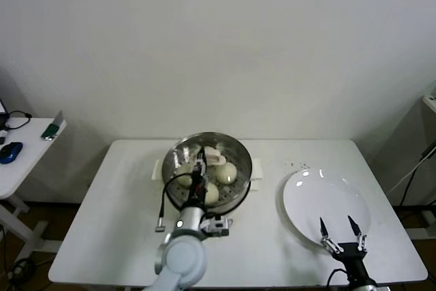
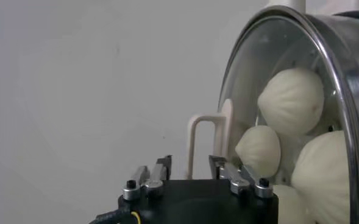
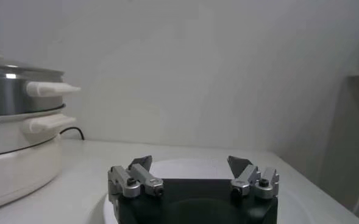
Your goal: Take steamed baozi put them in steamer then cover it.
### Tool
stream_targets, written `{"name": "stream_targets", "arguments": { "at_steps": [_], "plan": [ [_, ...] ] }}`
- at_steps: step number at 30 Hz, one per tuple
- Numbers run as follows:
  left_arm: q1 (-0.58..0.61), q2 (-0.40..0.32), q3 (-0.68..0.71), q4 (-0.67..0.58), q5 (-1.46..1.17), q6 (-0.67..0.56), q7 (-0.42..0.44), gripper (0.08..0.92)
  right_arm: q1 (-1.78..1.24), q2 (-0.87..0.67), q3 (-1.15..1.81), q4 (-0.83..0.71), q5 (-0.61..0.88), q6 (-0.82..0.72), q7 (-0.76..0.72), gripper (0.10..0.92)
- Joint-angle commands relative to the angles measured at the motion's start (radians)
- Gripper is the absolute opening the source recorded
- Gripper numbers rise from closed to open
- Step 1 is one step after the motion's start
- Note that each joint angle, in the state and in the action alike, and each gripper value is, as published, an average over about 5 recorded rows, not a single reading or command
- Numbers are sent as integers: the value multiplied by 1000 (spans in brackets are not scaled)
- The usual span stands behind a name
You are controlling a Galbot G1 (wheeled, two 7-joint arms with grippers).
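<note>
Left gripper (image 2: 189,167) spread above clear glass lid (image 1: 203,157); four cream-white buns (image 2: 291,100) in round steel steamer (image 1: 240,183); right gripper (image 1: 340,230) spread over white plate (image 1: 306,195).

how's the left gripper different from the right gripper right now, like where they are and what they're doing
The left gripper is over the steamer, its fingers either side of the handle of the cover without closing on it; the right gripper hangs over the white plate, near nothing graspable. The left gripper sits mid-table; the right gripper sits by the table's near right edge. Both are open.
</note>
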Motion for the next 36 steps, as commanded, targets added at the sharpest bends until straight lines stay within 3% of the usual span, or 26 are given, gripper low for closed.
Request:
{"name": "stream_targets", "arguments": {
  "at_steps": [1, 7, 13, 18, 21, 28, 36],
  "plan": [
    [18, 24, 8, -85, -58, 0, 8, 492, 7, 1, -8, -3, 6, -15, 16, 823],
    [73, 103, -38, -246, -212, -7, -20, 666, 13, 0, -19, 0, 20, -16, 51, 823],
    [141, 201, -144, -300, -582, -112, -167, 806, 21, 1, -21, 9, 33, 3, 62, 823],
    [221, 188, -325, -302, -962, -252, -276, 822, 27, 5, -24, 11, 41, 5, 67, 823],
    [269, 168, -469, -292, -1189, -357, -292, 823, 29, 5, -24, 10, 40, 12, 70, 823],
    [372, 226, -744, -98, -1697, -601, -231, 823, 30, -2, -30, -2, 40, 26, 72, 823],
    [400, 269, -738, 149, -1929, -803, -162, 823, 29, -7, -37, -17, 43, 51, 65, 823]
  ]
}}
